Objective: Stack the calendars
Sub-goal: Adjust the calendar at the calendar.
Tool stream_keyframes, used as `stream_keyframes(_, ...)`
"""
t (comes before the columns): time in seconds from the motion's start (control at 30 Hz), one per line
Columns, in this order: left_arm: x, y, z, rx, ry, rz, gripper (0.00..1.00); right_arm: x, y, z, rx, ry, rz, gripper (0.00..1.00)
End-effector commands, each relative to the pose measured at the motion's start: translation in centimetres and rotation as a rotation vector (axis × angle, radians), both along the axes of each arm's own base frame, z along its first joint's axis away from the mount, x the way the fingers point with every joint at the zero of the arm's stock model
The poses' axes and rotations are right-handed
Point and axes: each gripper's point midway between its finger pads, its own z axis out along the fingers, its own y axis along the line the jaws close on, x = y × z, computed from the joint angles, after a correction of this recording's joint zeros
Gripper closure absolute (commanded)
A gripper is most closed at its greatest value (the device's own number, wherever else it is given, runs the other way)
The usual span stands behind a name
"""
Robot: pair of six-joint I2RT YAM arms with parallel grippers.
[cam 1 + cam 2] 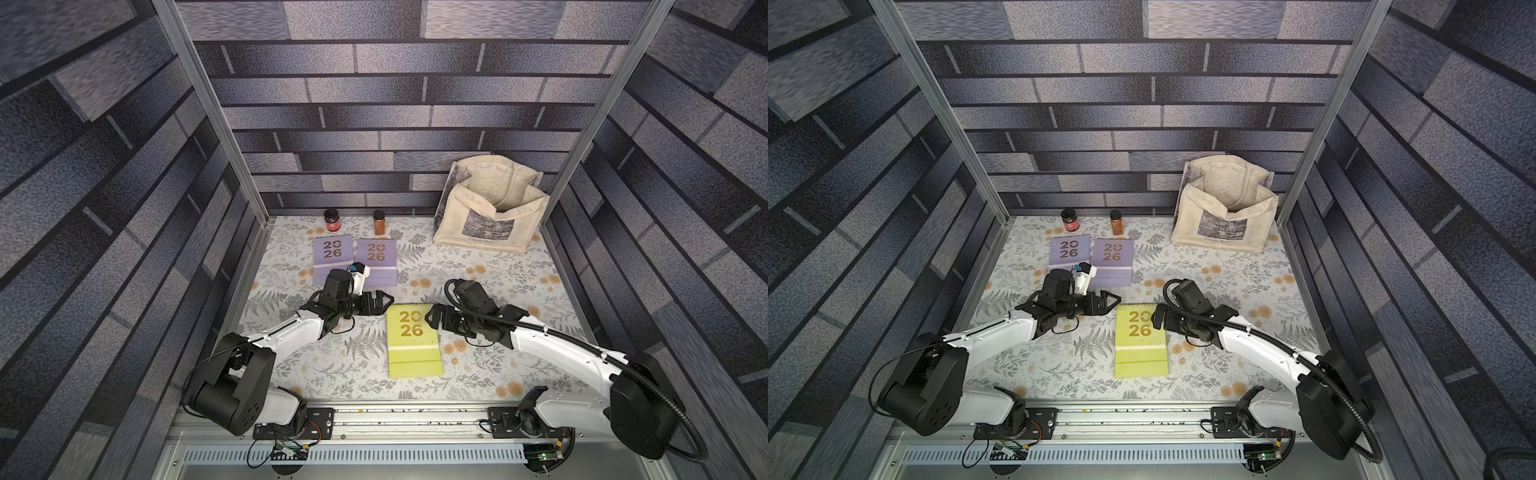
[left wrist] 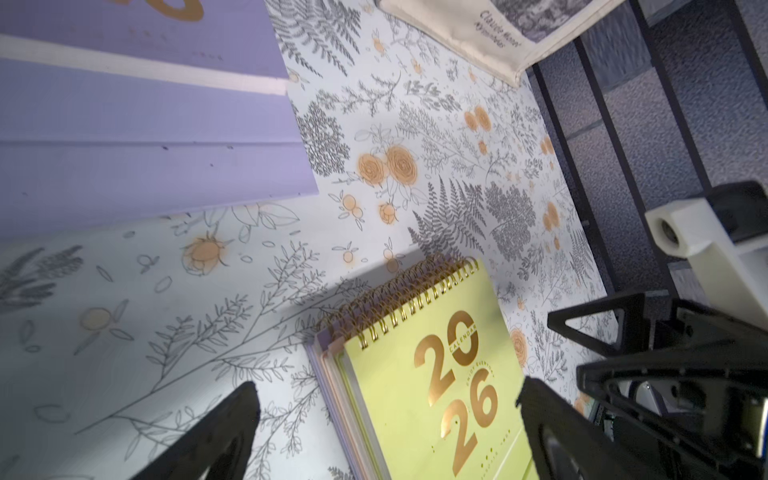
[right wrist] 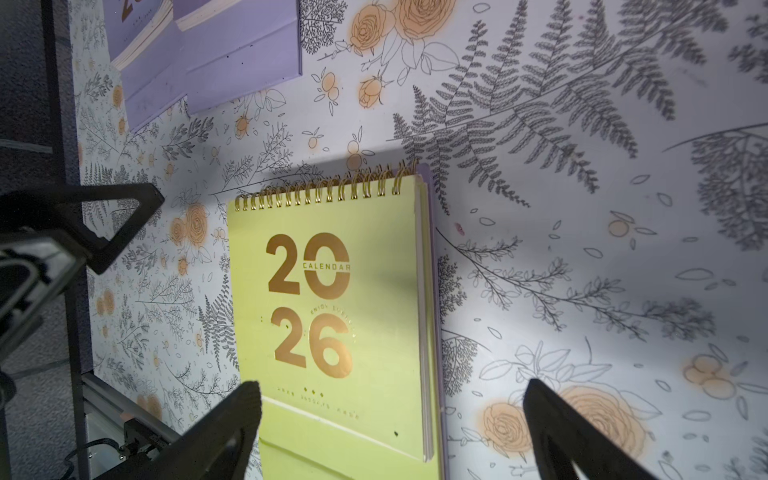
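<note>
The left tool (image 1: 381,300) and right tool (image 1: 432,318) both gape, released and empty, flanking the far end of the yellow-green calendar (image 1: 412,345), which tops a pile mid-desk (image 1: 478,257). A lavender calendar (image 1: 331,257) and a second lavender calendar (image 1: 378,259) lie side by side, far left.

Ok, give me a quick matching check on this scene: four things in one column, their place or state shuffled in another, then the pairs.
1 yellow-green calendar
2 cream tote bag
3 spice jar
4 left gripper

A back right corner
B open, holding nothing
C near centre, gold 2026 cover up
D far edge, beside the red-labelled jar

Pairs: 1-C, 2-A, 3-D, 4-B
</note>
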Motion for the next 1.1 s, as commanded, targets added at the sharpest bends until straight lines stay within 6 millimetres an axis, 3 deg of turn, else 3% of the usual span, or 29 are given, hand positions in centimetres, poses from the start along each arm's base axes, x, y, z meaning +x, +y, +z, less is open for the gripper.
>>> stream_keyframes(0.0,1.4,0.0,2.3,-0.005,-0.056,-0.019,0.00,-1.8,-0.8,-0.5,-0.088,-0.002,0.022,0.00)
stream_keyframes(0.13,1.7,-0.2,2.7,-0.015,-0.045,-0.023,0.00,-1.7,-0.6,-0.5,-0.146,-0.030,0.047,0.00)
stream_keyframes(0.27,1.0,0.4,2.6,-0.022,-0.041,0.008,0.00,1.0,0.7,2.2,-0.206,-0.119,0.091,0.00)
stream_keyframes(0.43,0.4,1.7,1.9,0.001,-0.037,0.055,0.00,4.7,5.5,4.7,-0.182,-0.130,0.202,0.00)
stream_keyframes(0.63,0.7,4.9,1.3,0.058,-0.027,0.179,0.00,7.6,9.3,4.5,-0.189,-0.084,0.302,0.00)
stream_keyframes(0.87,0.8,8.1,1.2,0.059,-0.022,0.305,0.00,10.7,12.4,4.0,-0.176,-0.064,0.387,0.02)
stream_keyframes(1.0,0.4,9.0,1.3,0.064,-0.020,0.334,0.00,11.6,13.4,2.8,-0.168,-0.021,0.422,0.02)
stream_keyframes(1.07,0.1,9.3,1.5,0.069,-0.023,0.339,0.00,11.7,13.8,1.1,-0.177,0.018,0.443,0.02)
